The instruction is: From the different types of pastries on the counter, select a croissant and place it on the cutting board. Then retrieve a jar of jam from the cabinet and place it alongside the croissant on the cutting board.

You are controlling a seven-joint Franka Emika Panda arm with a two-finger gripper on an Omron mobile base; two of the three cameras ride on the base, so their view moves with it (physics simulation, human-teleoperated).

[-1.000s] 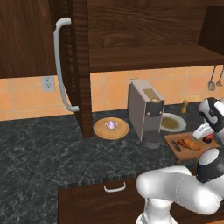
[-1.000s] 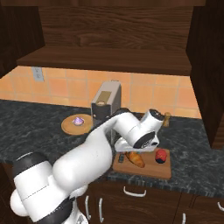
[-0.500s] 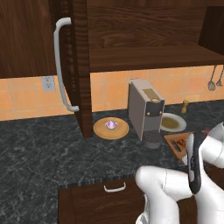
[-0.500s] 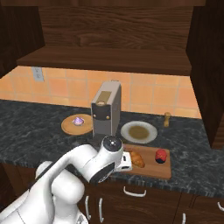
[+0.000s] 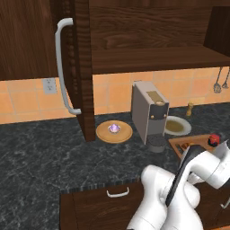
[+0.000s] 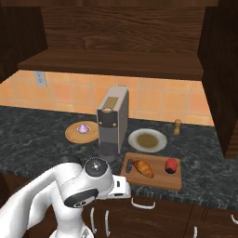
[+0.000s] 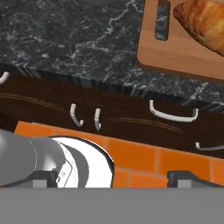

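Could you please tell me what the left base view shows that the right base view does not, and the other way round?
Left base view alone: the cabinet's pale bar handle on its dark door, and hanging utensils at the far right.

Right base view alone: the whole cutting board with the croissant lying on it and the jar of jam next to that, on the board too.

Both: the marbled counter, the round wooden plate with the cupcake, the coffee machine, the shaker, the wall outlet.
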